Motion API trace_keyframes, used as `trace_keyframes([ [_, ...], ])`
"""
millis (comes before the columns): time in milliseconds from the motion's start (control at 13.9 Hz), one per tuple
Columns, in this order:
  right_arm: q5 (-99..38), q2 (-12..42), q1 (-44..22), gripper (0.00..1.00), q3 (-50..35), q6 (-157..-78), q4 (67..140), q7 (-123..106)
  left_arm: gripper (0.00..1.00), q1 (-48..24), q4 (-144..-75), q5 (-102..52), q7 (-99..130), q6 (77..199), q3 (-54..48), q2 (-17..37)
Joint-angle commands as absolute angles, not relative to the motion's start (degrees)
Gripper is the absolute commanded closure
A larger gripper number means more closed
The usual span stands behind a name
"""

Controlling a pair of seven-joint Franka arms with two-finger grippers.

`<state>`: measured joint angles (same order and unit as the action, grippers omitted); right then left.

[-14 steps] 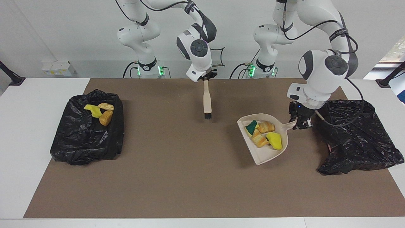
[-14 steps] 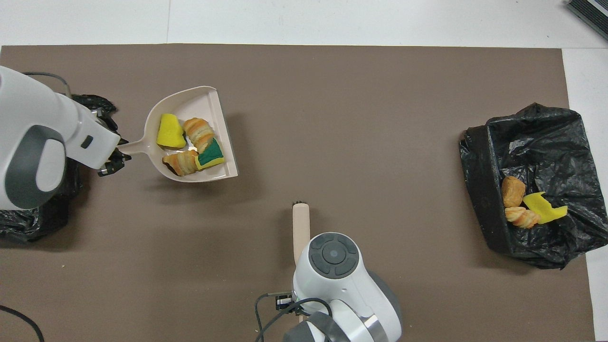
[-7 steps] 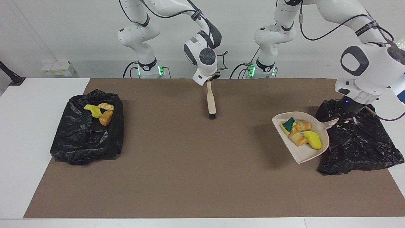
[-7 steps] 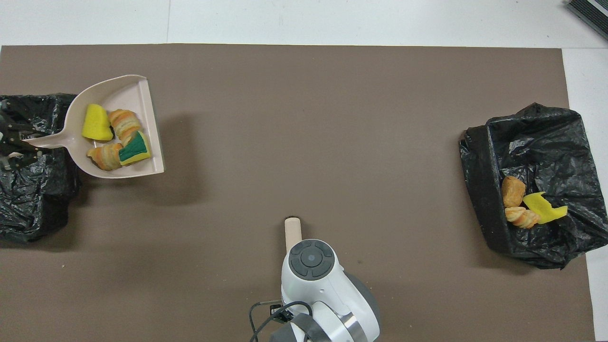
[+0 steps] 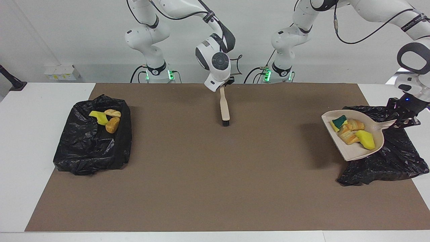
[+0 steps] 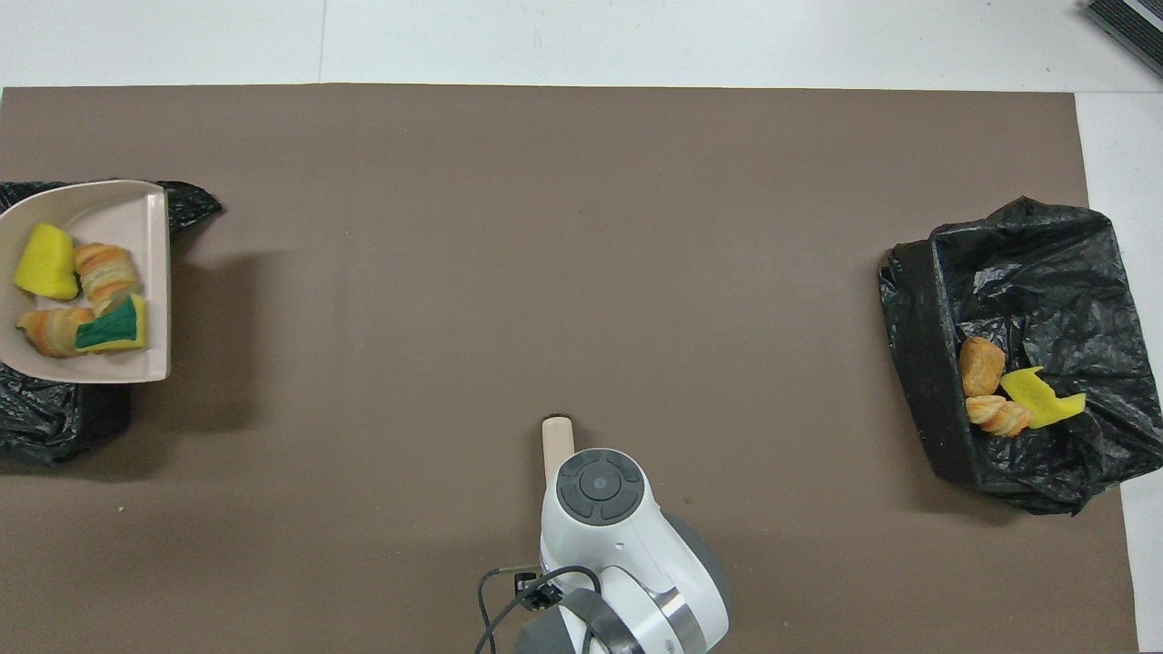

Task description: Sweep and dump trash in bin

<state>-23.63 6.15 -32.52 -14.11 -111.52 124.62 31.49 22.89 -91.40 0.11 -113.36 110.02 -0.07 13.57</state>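
The counter (image 5: pixel 215 188) is carrying two black bins; the left tool (image 5: pixel 404 116), pinching the dustpan (image 5: pixel 356 153) handle, is holding four trash scraps (image 5: pixel 352 132) over the bin (image 5: pixel 386 161) at its end. Dumping is in hand; tipping comes next. The right tool (image 5: pixel 224 84) has the brush (image 5: pixel 224 107), though I cannot tell how tightly.

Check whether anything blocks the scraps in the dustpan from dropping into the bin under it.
Nothing visible does. The left gripper holds the dustpan with four scraps over the black-bagged bin; only the pan's floor separates them.
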Motion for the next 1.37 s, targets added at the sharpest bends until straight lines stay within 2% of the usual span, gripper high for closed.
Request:
trace_keyframes([
  [0,-23.5,7.3,-29.6,0.11,-13.9,-111.7,120.2,31.5,1.00,26.2,-85.0,3.5,-120.0,108.5,-0.5,16.7],
  [72,-21.6,6.6,-27.5,0.00,-13.8,-111.8,119.3,31.6,1.00,27.0,-83.5,5.5,-120.7,109.3,-0.6,17.6],
  [433,-15.8,4.5,-13.7,0.00,-13.7,-111.8,112.7,30.9,1.00,27.2,-82.1,15.9,-119.4,115.5,-0.6,18.5],
  [793,-14.6,3.6,-3.2,0.00,-13.8,-109.7,104.4,25.5,1.00,25.0,-84.6,33.5,-109.3,117.9,-0.4,17.2],
  [1082,-11.9,-0.6,0.3,0.00,-13.4,-109.4,103.2,21.8,1.00,22.2,-89.3,45.3,-101.1,117.3,-0.4,13.8],
  [1298,-3.7,-3.9,0.1,0.00,-13.4,-108.2,103.0,21.8,1.00,20.1,-96.8,54.6,-91.2,117.5,-0.6,9.2],
])
